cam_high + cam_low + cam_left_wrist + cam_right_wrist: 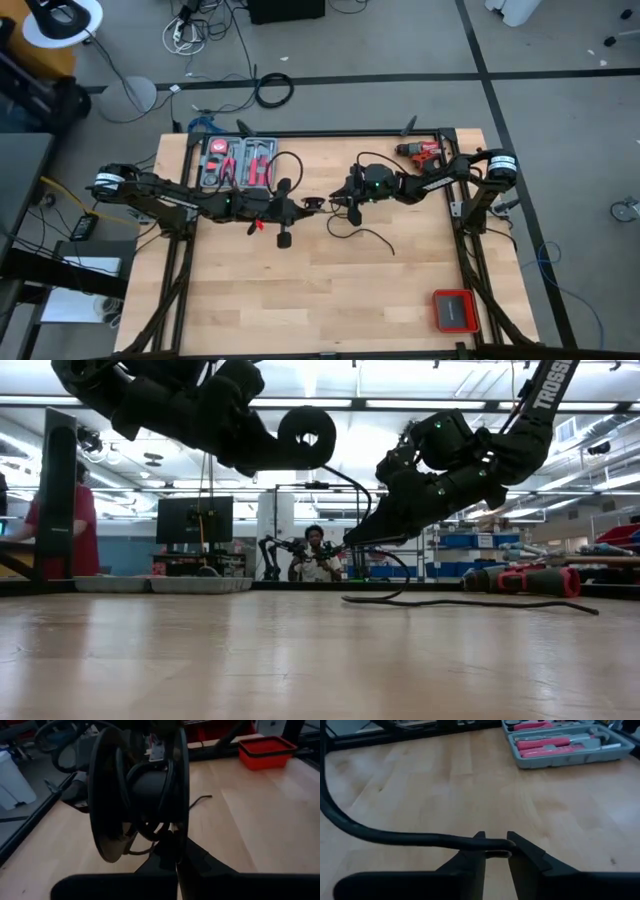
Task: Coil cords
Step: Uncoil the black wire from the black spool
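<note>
Holding a black spool [137, 795] in my left gripper [283, 213], I have those fingers shut on its base, over the middle of the table [300, 300]. Turns of the cord [395, 839] sit wound on the spool's hub, between its 2 round flanges.

My right gripper [494, 849] hangs just to the right of the left one, tilted down toward the wood. Its 2 fingers stand a little apart, with the cord lying across the gap at their tips; the cord touches them, but I cannot tell whether it is pinched or only resting there. From the tips it curves away in 1 long arc over bare wood.

The rest of the cord trails on the table below and to the right of my right gripper, its loose end [390, 250] lying flat. In the low view it shows as a thin dark line [470, 602] on the wood.

Around me: a grey tool case [238, 160] with pink-handled tools lies open at the back left, close behind my left arm. A red drill [425, 152] lies at the back right, beside my right arm. A red box [453, 310] sits at the front right corner, well apart from both grippers. Nothing lies between the 2 grippers but the spool and the cord. Beyond the table, a person [317, 555] sits in the room and another in red [72, 530] stands at the left.
</note>
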Tool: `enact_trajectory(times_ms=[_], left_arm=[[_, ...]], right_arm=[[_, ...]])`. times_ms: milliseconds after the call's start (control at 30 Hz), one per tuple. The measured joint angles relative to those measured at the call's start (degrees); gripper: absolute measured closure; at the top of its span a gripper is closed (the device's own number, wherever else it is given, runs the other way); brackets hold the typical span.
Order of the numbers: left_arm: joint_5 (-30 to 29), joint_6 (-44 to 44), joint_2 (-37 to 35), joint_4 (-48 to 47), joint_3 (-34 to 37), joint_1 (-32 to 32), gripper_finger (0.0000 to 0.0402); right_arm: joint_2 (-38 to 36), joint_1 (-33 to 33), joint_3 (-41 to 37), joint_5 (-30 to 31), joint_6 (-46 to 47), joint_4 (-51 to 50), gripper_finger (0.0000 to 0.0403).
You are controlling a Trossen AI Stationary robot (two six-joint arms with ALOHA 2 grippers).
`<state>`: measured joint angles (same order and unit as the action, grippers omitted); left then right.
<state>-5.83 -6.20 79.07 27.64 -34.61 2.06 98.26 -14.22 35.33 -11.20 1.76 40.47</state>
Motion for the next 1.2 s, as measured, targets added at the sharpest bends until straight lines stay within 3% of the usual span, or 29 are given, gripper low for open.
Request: enact_trajectory(times_ms=[200,467,667,967,1200], left_arm=[[1.56,0.23,0.00,1.97,-0.02,1.03,0.0402],[3.86,-0.94,0.02,9.01,0.00,3.59,0.0402],[8.16,-1.09,0.00,13.06,-0.02,3.72,0.0402],[9.07,-1.27,0.00,13.41,-0.02,3.14,0.0402],[9.25,-4.61,-0.02,14.30,-1.15,0.86,0.0402]], right_arm=[[-0.36,0.05,0.00,-2.06,6.30,-6.59,0.0327],[-1.37,0.03,0.11,-12.92,16.03,-22.43,0.0328],[-8.04,0.78,0.11,-13.37,16.26,-29.91,0.0326],[-21.09,-0.40,0.11,-10.39,8.83,-30.25,0.0324],[-25.25,-3.67,0.13,-8.29,7.19,-25.68,0.0304]])
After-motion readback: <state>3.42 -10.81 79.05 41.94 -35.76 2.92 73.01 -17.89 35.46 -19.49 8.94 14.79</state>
